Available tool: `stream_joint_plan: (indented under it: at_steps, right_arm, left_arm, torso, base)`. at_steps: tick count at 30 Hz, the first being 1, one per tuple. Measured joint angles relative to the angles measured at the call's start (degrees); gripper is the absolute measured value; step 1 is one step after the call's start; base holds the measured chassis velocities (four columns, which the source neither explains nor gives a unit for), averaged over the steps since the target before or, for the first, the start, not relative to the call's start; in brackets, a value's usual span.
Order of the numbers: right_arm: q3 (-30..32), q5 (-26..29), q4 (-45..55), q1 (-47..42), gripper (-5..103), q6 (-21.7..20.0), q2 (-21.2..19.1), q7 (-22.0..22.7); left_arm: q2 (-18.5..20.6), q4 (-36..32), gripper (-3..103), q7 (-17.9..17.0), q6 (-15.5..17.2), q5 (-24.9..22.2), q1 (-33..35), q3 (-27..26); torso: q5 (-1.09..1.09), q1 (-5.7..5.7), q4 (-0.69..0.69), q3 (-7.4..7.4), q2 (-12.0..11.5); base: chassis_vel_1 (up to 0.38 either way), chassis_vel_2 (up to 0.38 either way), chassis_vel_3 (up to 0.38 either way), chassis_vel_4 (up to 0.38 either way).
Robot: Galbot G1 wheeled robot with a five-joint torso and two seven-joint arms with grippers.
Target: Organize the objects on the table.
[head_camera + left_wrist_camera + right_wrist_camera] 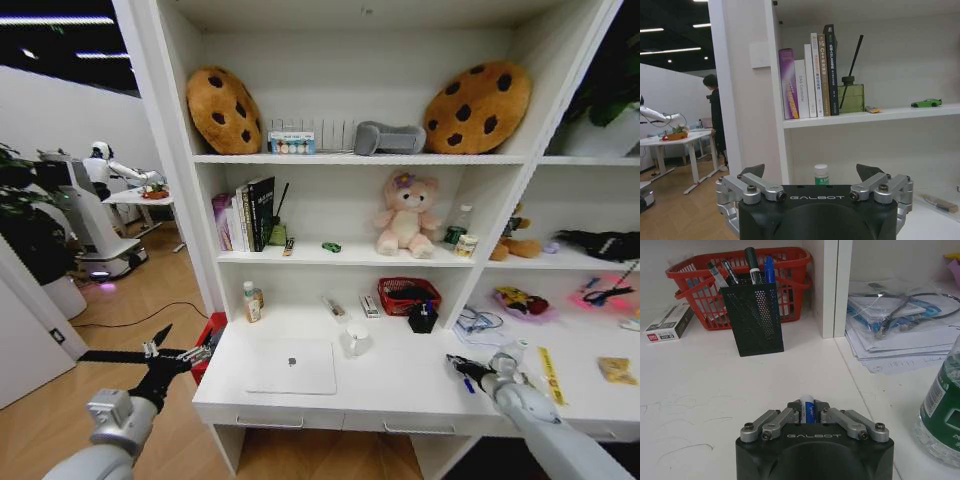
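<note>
While the right gripper hangs low over the white surface at its right part, its fingers are clenched on one blue and white pen that lies flat between them. Just beside it a clear bottle with a green label rests on the surface. The left gripper is held off the surface's left end, over the wooden floor, with its fingers spread wide and grasping nothing. One silver laptop, lid closed, lies flat near the front edge, between the two grippers, and one white cup sits just behind its right corner. Farther back stands one black mesh pen holder with four pens in it: one blue, one dark green and two slimmer ones. Touching its back is one red basket; what it holds cannot be made out. One white box lies beside the basket. On the shelf above, one small green toy car is parked alone, well apart from a row of six books.
</note>
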Motion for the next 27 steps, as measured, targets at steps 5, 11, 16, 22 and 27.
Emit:
stream_joint_plan:
  at_steps: [5,11,16,22,27]
  right_arm:
    - [-0.40,1.24,0.38,0.33,13,0.05,-1.02,-1.39]
    - [-3.03,3.63,0.40,4.65,13,8.18,-2.64,-6.34]
    - [-9.92,1.07,-5.90,13.51,13,19.02,-1.38,-8.12]
    - [-19.02,-1.28,-15.53,26.25,13,27.12,1.69,-8.94]
    - [-23.05,-1.94,-20.56,33.11,13,30.45,4.98,-9.02]
  left_arm:
    - [0.00,0.00,100,0.00,0.00,0.00,0.00,0.00]
    - [0.00,0.00,100,0.00,0.00,0.00,0.00,0.00]
    - [0.00,0.00,100,0.00,0.00,0.00,0.00,0.00]
    - [0.00,0.00,100,0.00,-0.01,0.00,0.00,0.01]
    - [0.00,0.00,100,0.00,0.00,0.00,0.00,0.00]
  torso:
    - [0.02,0.00,0.00,0.01,0.00]
    - [-0.02,0.00,-0.01,0.01,0.00]
    - [-0.01,0.00,0.00,0.01,0.00]
    - [-0.06,0.00,0.02,0.01,0.00]
    - [-0.05,0.01,0.02,0.01,0.00]
  base:
    - [0.000,0.000,0.000,0.000]
    - [0.000,0.000,0.000,0.000]
    - [0.000,0.000,0.000,0.000]
    - [0.000,0.000,0.000,0.000]
    - [0.000,0.000,0.000,0.000]
